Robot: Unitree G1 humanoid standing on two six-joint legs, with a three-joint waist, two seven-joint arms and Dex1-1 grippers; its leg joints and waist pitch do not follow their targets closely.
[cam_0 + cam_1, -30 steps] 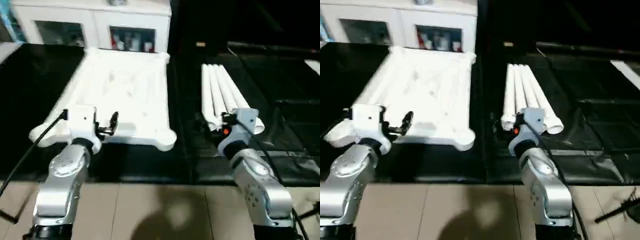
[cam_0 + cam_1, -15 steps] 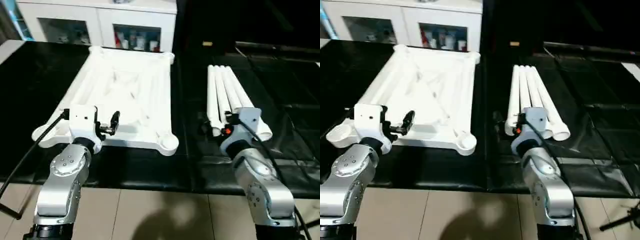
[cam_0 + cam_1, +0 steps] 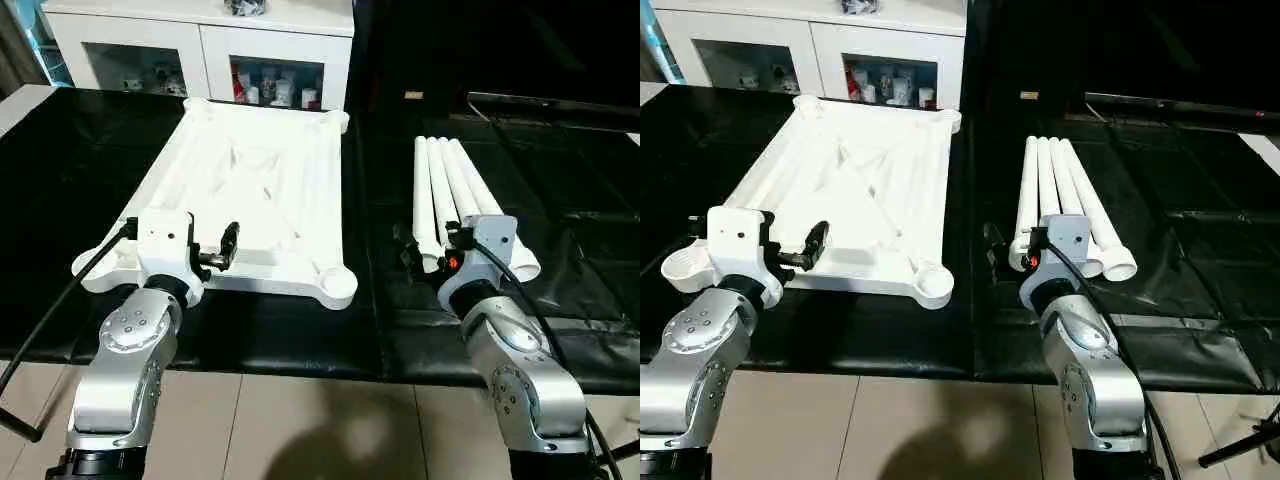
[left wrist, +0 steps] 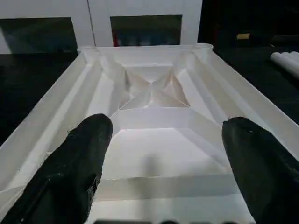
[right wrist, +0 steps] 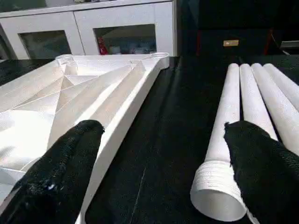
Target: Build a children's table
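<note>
Over the last second your view has shifted and cleared, but that is your whole body moving; the parts have not moved and both arms have held their pose, so assembly has not begun. The table top (image 3: pixel 250 200) lies ribbed side up on the left of the black mat (image 3: pixel 570 200), its near right corner socket (image 3: pixel 337 287) empty. The four legs (image 3: pixel 455 195) lie side by side on the right, well apart from the top, none fitted. Your left gripper (image 4: pixel 159 163) hovers over the top's near edge, fingers spread wide and holding nothing. Your right gripper (image 5: pixel 161 172) sits near the legs' near ends, also wide open and empty. At the far edge, the white cabinet (image 3: pixel 200 50) holds small bottles and jars behind its glass doors; you can leave it alone
</note>
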